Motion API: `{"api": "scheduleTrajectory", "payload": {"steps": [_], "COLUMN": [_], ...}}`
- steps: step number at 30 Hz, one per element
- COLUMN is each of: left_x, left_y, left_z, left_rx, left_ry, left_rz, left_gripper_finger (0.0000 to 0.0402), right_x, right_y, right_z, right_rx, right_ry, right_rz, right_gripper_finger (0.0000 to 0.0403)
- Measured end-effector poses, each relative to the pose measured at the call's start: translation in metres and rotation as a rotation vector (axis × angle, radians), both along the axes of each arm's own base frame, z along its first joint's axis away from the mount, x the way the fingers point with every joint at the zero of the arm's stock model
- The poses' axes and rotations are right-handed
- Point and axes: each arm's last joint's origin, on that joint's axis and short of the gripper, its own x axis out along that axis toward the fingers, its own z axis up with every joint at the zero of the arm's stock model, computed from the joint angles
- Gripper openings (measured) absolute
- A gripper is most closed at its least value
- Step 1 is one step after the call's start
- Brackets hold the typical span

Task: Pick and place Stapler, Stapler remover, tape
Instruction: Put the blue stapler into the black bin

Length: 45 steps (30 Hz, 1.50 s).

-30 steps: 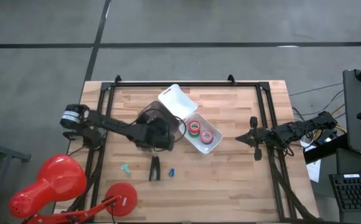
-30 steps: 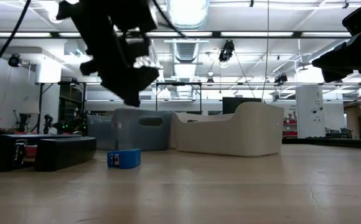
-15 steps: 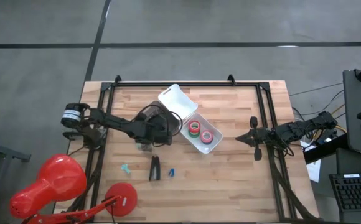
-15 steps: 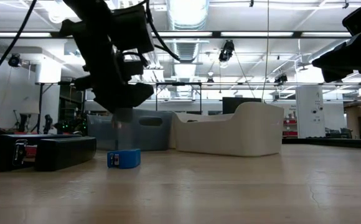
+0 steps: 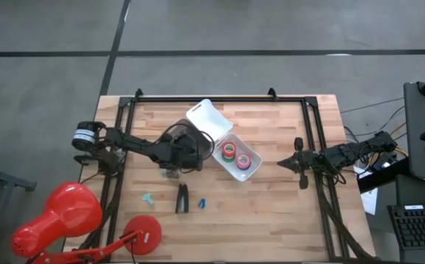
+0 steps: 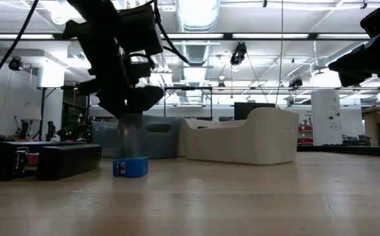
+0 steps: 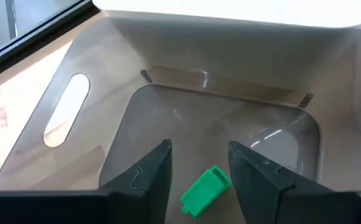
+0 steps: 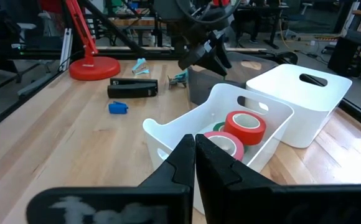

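Nearby, slim black stapler [image 5: 182, 198] flat on table [image 5: 271, 205]; left hand [image 7: 198, 163] fingers apart.

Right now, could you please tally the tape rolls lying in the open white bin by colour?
In the white bin:
Red roll: 1
Pink roll: 1
Green roll, partly hidden behind the others: 1
Total: 3 rolls in sight

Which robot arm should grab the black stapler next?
Probably the left. Its gripper hovers open over the grey bin, just beside the stapler. The right gripper waits shut across the table, beyond the white bin.
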Motion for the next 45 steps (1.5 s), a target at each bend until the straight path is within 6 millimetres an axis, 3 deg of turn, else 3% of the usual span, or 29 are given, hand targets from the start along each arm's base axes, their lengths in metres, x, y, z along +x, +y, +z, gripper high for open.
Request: {"api": "scheduleTrajectory", "payload": {"steps": [7,14,25,32,45], "left_x": [0.01,0.019,0.011,0.004,0.02], "left_y": [-0.016,-0.063,-0.133,-0.16,-0.184], "left_z": [0.024,0.049,0.054,0.045,-0.011], "left_rx": [0.008,-0.015,-0.105,-0.151,-0.227], "left_ry": [-0.068,-0.211,-0.429,-0.521,-0.49], "left_rz": [-0.084,-0.231,-0.409,-0.432,-0.404], "left_gripper_finger": [0.017,0.017,0.017,0.017,0.017], "right_x": [0.0,0.0,0.0,0.0,0.0], "right_y": [0.0,0.0,0.0,0.0,0.0], "right_z": [0.0,0.0,0.0,0.0,0.0], "right_rx": [0.0,0.0,0.0,0.0,0.0], "right_ry": [0.0,0.0,0.0,0.0,0.0], "right_rz": [0.0,0.0,0.0,0.0,0.0], "right_gripper_finger": [0.0008,0.0008,0.0008,0.0008,0.0008]}}
